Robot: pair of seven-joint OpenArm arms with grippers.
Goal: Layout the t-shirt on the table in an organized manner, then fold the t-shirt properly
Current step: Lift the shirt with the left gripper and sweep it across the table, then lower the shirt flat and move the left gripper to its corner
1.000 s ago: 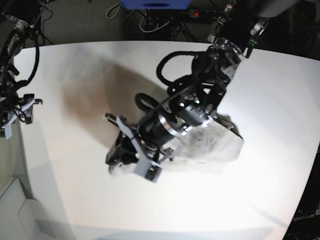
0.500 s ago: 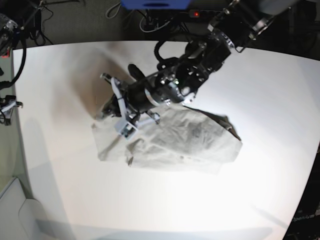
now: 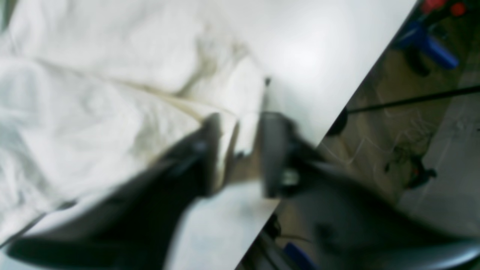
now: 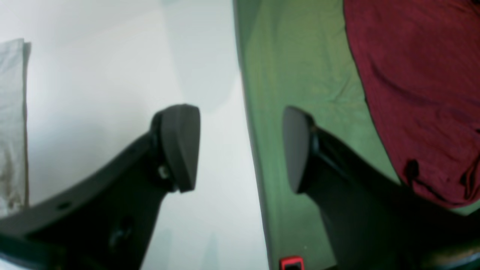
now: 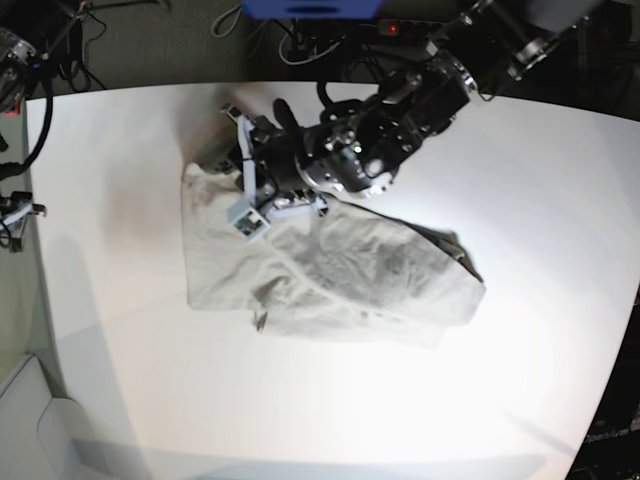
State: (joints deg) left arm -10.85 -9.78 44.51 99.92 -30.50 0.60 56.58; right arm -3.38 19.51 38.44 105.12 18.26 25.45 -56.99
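The light grey-beige t-shirt (image 5: 350, 270) lies wrinkled and partly spread on the white table (image 5: 500, 400), running from the upper left to the right. My left gripper (image 5: 228, 168) is at the shirt's upper-left corner. In the blurred left wrist view it (image 3: 240, 123) is letting go of a folded edge of the shirt (image 3: 93, 112) near the table edge. My right gripper (image 4: 240, 146) is open and empty over the table's left edge (image 4: 93, 75), far from the shirt; it also shows in the base view (image 5: 18, 215). A strip of the shirt (image 4: 11, 112) shows at that view's left.
Beyond the table's left edge lie a green surface (image 4: 300, 75) and a dark red cloth (image 4: 420, 93). Cables and a power strip (image 5: 390, 28) run behind the table. A white object (image 5: 30, 420) stands at the lower left.
My left gripper has moved down and to the left, dragging the shirt's corner with it. The bunched shirt has opened out into a wider, flatter shape. The right arm has drawn back to the left.
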